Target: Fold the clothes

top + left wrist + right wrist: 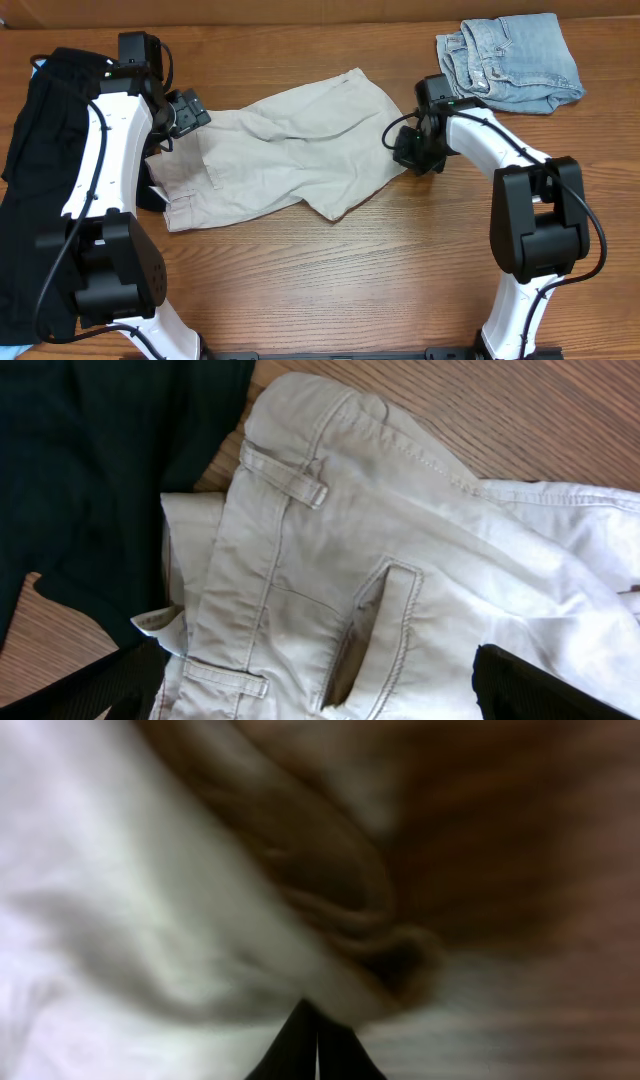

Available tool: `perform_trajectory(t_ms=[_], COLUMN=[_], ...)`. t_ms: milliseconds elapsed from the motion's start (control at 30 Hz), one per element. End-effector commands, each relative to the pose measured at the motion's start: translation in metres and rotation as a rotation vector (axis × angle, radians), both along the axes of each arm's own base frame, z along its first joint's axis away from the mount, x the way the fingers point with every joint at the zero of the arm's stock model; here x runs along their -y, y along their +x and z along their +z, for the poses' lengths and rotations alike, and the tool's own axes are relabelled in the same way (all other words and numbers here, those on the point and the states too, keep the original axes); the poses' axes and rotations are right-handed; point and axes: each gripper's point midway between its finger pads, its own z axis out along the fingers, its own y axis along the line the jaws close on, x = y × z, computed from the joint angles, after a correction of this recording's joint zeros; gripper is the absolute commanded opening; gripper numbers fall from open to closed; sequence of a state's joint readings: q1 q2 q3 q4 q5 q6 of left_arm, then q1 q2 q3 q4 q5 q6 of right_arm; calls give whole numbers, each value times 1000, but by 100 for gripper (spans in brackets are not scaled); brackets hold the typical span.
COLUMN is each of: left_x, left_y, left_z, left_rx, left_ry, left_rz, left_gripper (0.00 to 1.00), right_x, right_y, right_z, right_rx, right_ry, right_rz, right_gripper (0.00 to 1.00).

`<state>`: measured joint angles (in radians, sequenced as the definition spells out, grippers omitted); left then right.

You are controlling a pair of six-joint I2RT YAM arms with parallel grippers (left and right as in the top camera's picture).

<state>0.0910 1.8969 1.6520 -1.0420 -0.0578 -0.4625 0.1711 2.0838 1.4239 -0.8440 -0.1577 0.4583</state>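
Okay, shorts lie spread on table, waistband under the released, wide-apart left gripper, which grasps nothing. Right gripper is clenched, hem just ahead of its tips; pinch unclear.

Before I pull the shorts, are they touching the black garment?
Touching. Left wrist view: the waistband of the shorts lies directly against the black garment, no wood between them there.
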Motion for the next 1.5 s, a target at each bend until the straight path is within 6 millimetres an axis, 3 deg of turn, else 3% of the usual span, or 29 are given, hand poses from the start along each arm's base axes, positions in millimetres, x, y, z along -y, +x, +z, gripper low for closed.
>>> perform_trajectory(t_ms=[0,200,333,400,533,633,733,933,1000,1100,1133,1167,1233,1300,1367,1467], left_x=[6,7,9,11,17,19,20,22,22,22,22,22,22,22,22,22], left_y=[4,6,6,6,6,6,5,5,4,4,4,4,4,4,4,4], left_z=[6,5,1,-3,-13,-24,-34,-49,-51,-51,-51,-51,-51,-51,-51,-51], left_rx=[15,22,18,14,-11,-41,-64,-100,-104,-105,-105,-105,-105,-105,-105,-104], left_ry=[-5,-12,-12,-13,-15,-16,-21,-26,-27,-27,-26,-26,-26,-26,-26,-26], left_rz=[-48,-51,-55,-60,-73,-86,-86,-89,-90,-90,-90,-90,-90,-90,-90,-90], left_gripper=[100,100,100,100,100,100,100,100,100,100,100,100,100,100,100,100], right_x=[47,82,62,51,37,21,10,-18,-25,-19,-15,-10,-4,3,14,35], right_y=[-13,-29,-14,-5,13,14,13,17,20,29,31,35,38,41,43,42], right_z=[-15,-14,-6,0,7,10,10,14,14,7,6,4,3,4,4,5], right_rx=[-85,-171,-87,-31,49,63,62,100,117,132,137,149,154,160,156,137], right_ry=[-103,-79,130,199,261,296,298,332,330,239,219,185,168,167,168,174], right_rz=[-155,-257,-72,-8,21,53,80,143,159,108,95,79,60,32,-12,-73], right_gripper=[4,4,6,15,54,72,79,82,82,77,72,54,29,12,4,4])
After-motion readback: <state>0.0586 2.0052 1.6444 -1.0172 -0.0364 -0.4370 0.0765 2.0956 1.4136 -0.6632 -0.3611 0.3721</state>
